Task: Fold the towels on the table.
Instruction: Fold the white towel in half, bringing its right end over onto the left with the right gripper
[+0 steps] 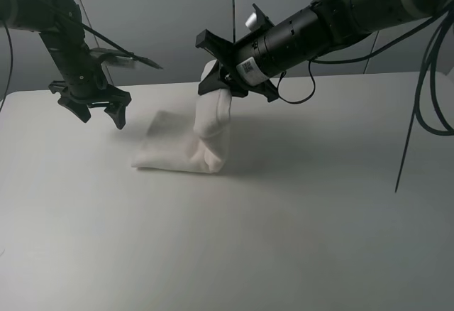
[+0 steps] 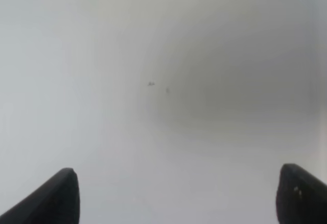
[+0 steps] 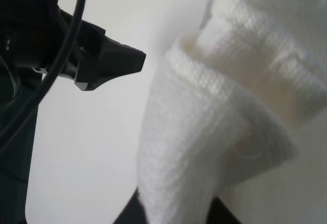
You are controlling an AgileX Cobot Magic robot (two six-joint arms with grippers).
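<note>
The white terry towel lies partly folded on the table, slightly left of centre. One edge of it is pulled up into a standing fold. My right gripper reaches in from the upper right and is shut on the top of that raised edge. The right wrist view shows the towel hanging close in front, with the gripper's dark fingers mostly hidden behind the cloth. To the left of the towel my left gripper hovers open and empty. Its fingertips frame only bare table.
The tabletop is plain white. Its far edge runs behind both arms. Black cables hang down at the right side. In the right wrist view the left arm's gripper shows beyond the towel.
</note>
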